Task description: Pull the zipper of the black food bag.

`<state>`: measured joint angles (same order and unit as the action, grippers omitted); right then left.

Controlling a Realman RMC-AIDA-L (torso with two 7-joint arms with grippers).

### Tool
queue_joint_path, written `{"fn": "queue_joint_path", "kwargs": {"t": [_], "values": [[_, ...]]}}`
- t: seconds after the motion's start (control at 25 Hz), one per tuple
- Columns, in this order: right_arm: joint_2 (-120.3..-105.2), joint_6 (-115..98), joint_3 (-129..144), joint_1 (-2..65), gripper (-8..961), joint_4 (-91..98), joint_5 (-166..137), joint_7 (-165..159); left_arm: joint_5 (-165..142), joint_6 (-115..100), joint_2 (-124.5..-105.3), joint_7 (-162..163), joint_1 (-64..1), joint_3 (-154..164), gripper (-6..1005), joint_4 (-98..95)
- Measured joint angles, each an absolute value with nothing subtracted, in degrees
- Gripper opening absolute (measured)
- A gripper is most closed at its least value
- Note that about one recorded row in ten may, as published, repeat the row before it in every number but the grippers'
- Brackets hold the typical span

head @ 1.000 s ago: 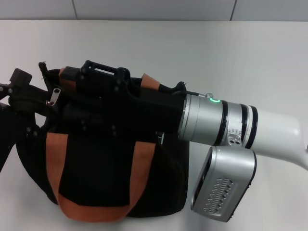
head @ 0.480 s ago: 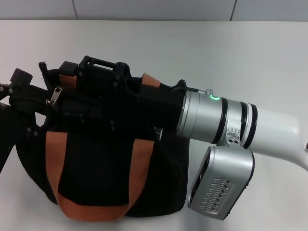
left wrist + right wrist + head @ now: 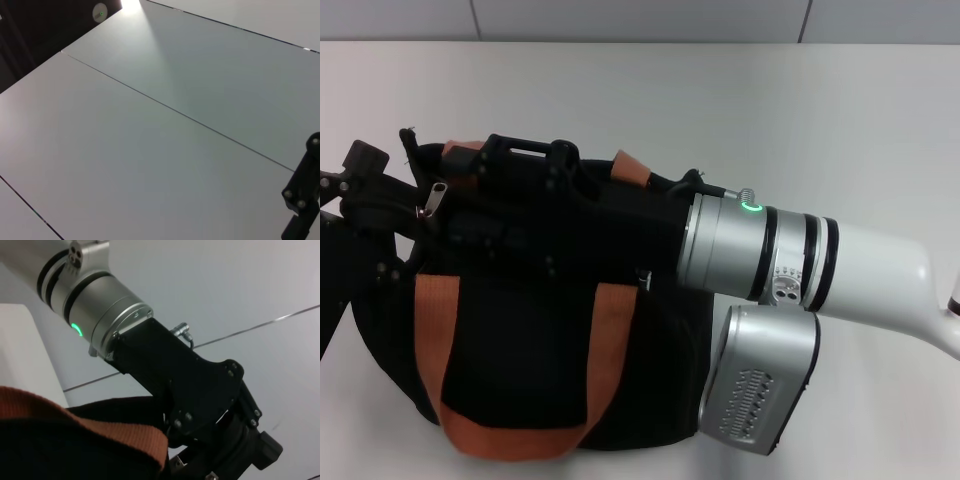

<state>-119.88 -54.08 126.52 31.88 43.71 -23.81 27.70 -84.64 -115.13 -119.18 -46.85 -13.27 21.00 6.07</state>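
**Right hand stretched along the bag top, zipper pull at the far end**

The right hand point(image 3: 470, 200) lies flat across the top of the black food bag point(image 3: 530, 350), its black body reaching from the silver wrist at the bag's right end toward the left end. Its fingertips are lost against the dark fabric; they are partly parted, but I cannot tell whether they grip anything. The zipper point(image 3: 436, 198), a small silver pull tab, sits at the bag's top left corner, just beside where the fingers should end. The zip track runs along the bag's top, the same line as the hand's long axis, so any pull must travel along that line. The left hand point(image 3: 355, 185) is at the bag's left end, close to the tab as well; it is shut, but whether it holds anything is also unreadable. One looped rust-orange strap handle hangs down the bag's front. The bag stands on a white surface point(image 3: 770, 120).
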Motion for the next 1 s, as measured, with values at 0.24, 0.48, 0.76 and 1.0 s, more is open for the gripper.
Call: {"fn": "queue_joint_path", "kwargs": {"t": [0.24, 0.48, 0.76, 1.0], "values": [[-119.88, -52.70, 127.01, 31.90, 582, 44.68, -23.79, 27.76, -84.70, -115.13, -119.18, -46.85, -13.28, 21.00, 8, 6.07], [-119.88, -51.33, 128.30, 32.60, 464, 45.02, -21.73, 27.81, -84.74, -115.13, -119.18, -46.85, -13.27, 21.00, 8, 6.07], [-119.88, -49.94, 129.81, 33.26, 353, 44.94, -20.36, 29.23, -84.73, -115.13, -119.18, -46.85, -13.27, 21.09, 7, 6.06], [-119.88, -48.37, 130.49, 33.30, 333, 45.14, -20.29, 30.06, -84.73, -115.13, -119.18, -46.85, -13.27, 21.10, 7, 6.06]]}}
